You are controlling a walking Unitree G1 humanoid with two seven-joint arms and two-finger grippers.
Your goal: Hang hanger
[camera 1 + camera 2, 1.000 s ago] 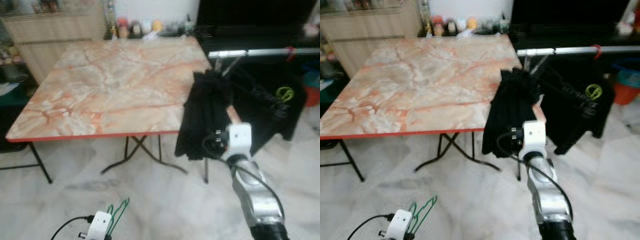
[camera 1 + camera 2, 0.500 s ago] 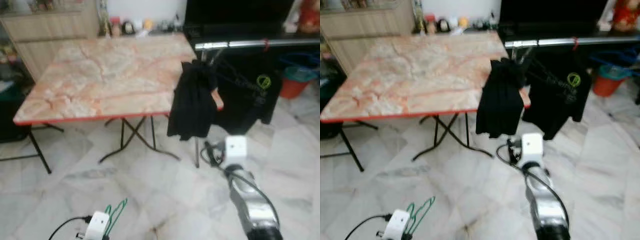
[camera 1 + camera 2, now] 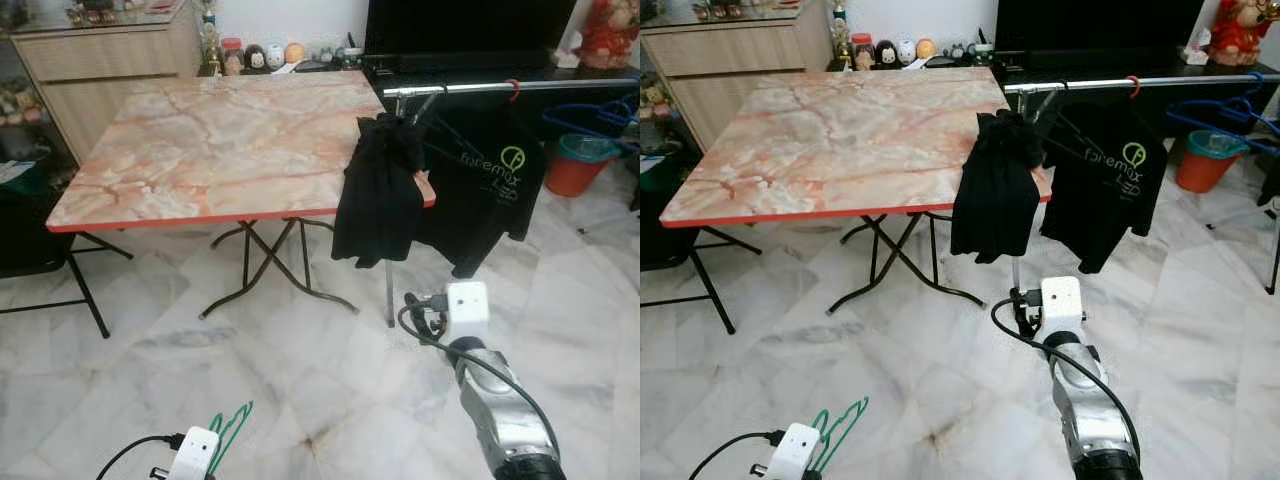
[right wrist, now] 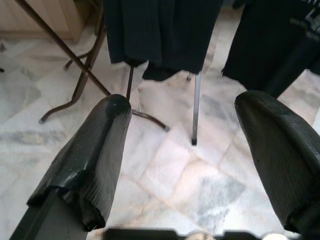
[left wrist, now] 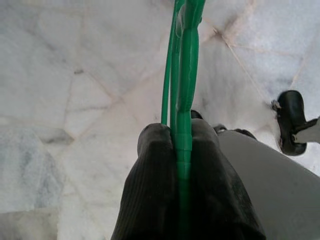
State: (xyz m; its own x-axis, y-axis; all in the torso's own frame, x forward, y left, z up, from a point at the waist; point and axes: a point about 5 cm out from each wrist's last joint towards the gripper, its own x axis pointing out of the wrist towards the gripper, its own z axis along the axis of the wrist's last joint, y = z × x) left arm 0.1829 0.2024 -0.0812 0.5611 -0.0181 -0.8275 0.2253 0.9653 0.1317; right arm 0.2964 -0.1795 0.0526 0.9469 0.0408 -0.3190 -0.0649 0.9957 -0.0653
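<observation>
Landmark: a silver metal clothes rail standing beside the far right corner of a square folding table with an orange marbled top.
Left gripper: the left gripper is low, well short of the rail and nearer the robot than the table, its two black fingers pinched tight on thin green wire hangers.
Green hangers: they stick up from that grip over the pale marble floor, well apart from the rail.
Right gripper: the right gripper is held out below the rail, its black fingers spread wide with nothing between them.
On the rail: a bunched black garment hangs at the end by the table corner; beside it hangs a black T-shirt with a green logo on a red-hooked hanger.
Beyond the rail: an orange plastic bucket stands on the floor on its far right side.
</observation>
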